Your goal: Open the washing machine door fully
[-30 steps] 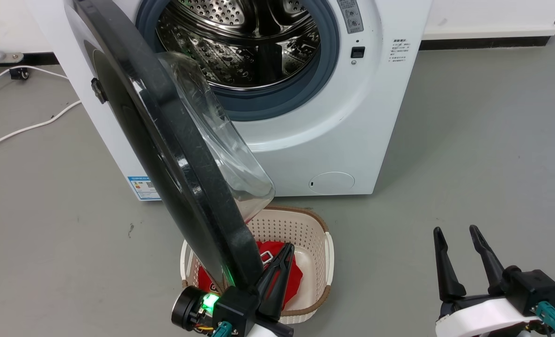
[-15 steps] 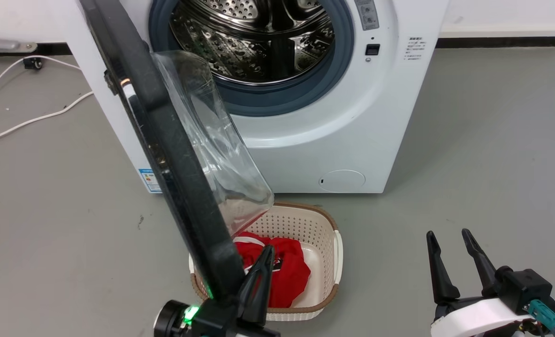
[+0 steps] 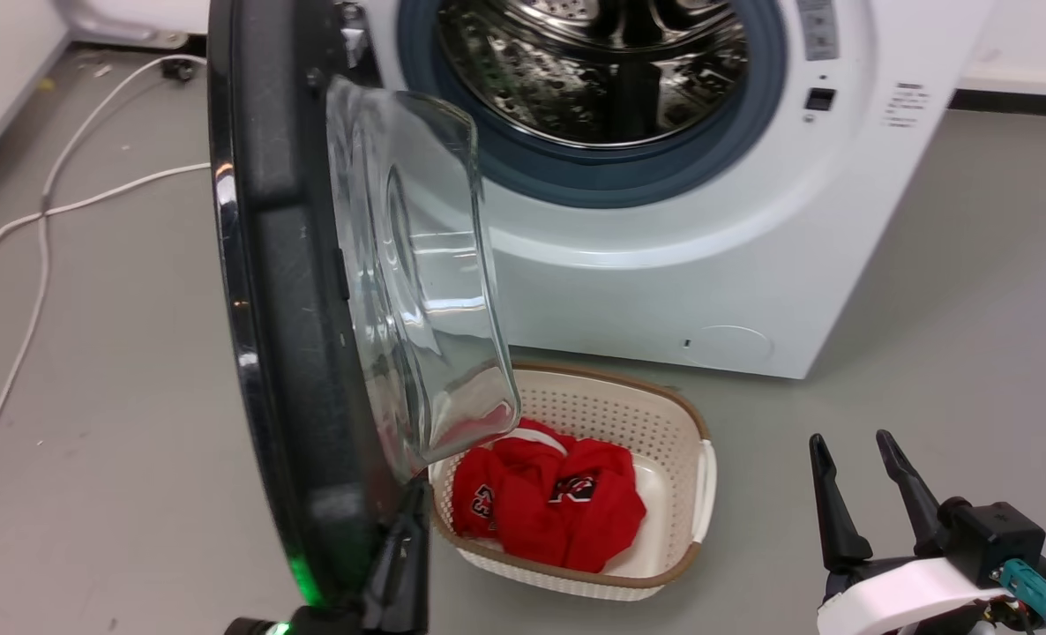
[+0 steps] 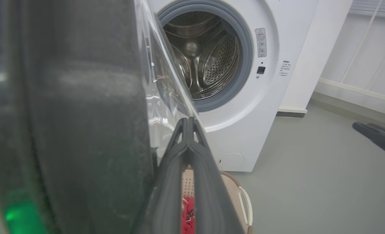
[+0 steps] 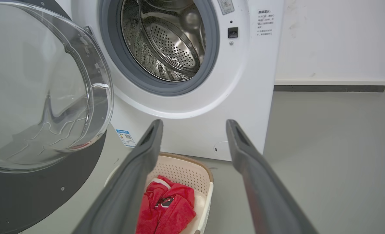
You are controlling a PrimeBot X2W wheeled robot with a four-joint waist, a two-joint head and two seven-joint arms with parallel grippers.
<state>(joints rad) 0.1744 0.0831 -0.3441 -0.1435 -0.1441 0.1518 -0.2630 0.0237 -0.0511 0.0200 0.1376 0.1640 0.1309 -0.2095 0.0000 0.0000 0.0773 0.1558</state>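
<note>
You are on a grey floor [image 3: 929,309] with loose white cables [image 3: 47,212] trailing along its left side. Next comes the washing machine door [image 3: 285,309], swung well out from the front and nearly edge-on to the head camera. Its clear glass bowl [image 3: 417,291] bulges to the right. Behind it stands the washing machine [image 3: 664,291], with the grey gasket [image 3: 576,181] ringing the bare steel drum [image 3: 611,70]. A round filter cap [image 3: 735,344] sits low on its front. On the floor in front of the machine is a cream perforated basket [image 3: 611,377] with a red garment [image 3: 549,503] inside.

Your left gripper [image 4: 188,122] rises at the door's lower edge, just beside its dark rim, and a green light glows on the rim there. Its jaws are together, tips meeting with nothing between them. You cannot tell whether the fingers touch the door. Your right gripper [image 3: 849,437] hovers at the lower right, well apart from the machine and basket. Its jaws are apart and empty.

The right wrist view gives you the door's inner face broadside. It also shows a blue label sticker [image 5: 125,136] at the machine's lower left corner and a white wall [image 5: 335,39] with a dark skirting [image 5: 329,88] to the right. The left wrist view looks along the door's rim into the drum, with your right gripper's fingers at its far right edge.
</note>
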